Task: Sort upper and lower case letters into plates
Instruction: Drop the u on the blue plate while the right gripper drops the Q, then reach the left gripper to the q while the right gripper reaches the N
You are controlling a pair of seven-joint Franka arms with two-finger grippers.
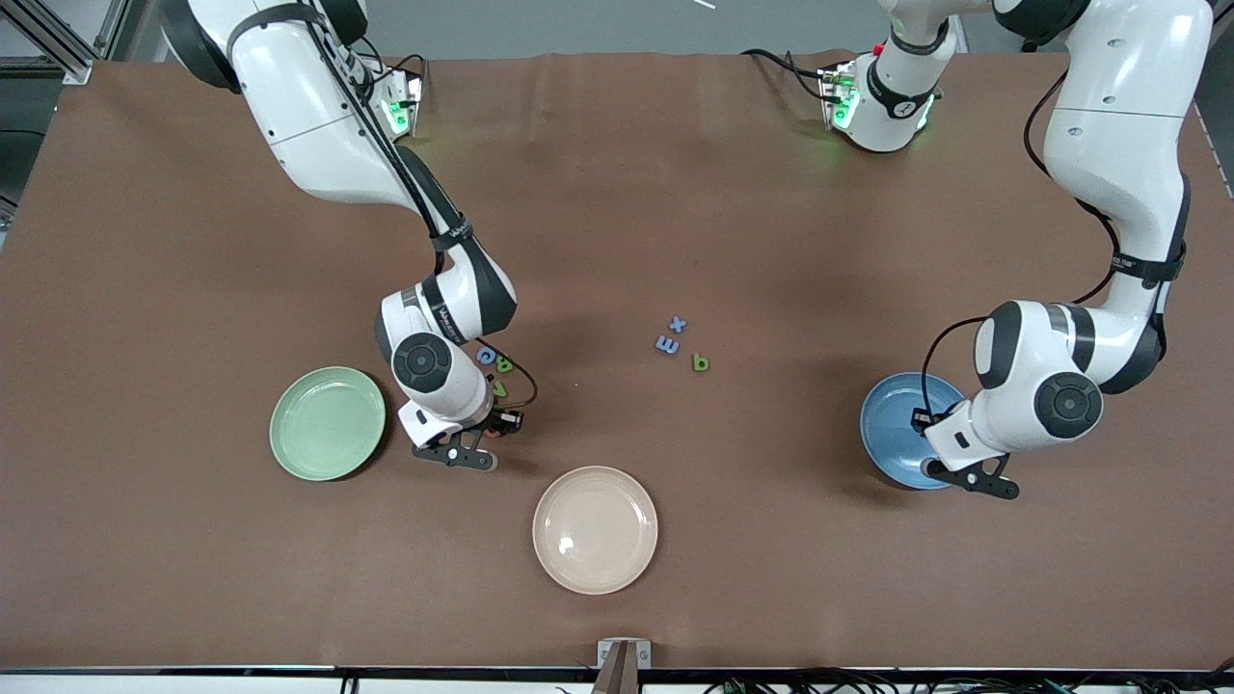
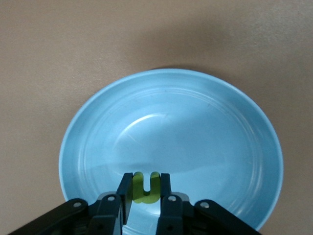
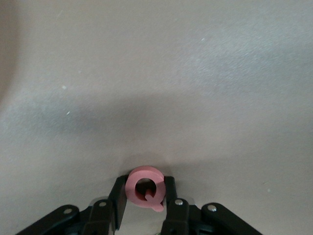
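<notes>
Pink Q: on table between right gripper fingers, clamped, beside green plate | Green letter: pinched in left gripper, directly over blue plate, release due.

The worktop is plain brown. On it lie a light green plate, a blue plate and a cream-beige plate, all unpatterned. The loose letters include a blue x, a blue E and a green b. The left gripper, black, holds a yellow-green U; the right gripper, black too, holds a pink Q. The arms are white with black joints
</notes>
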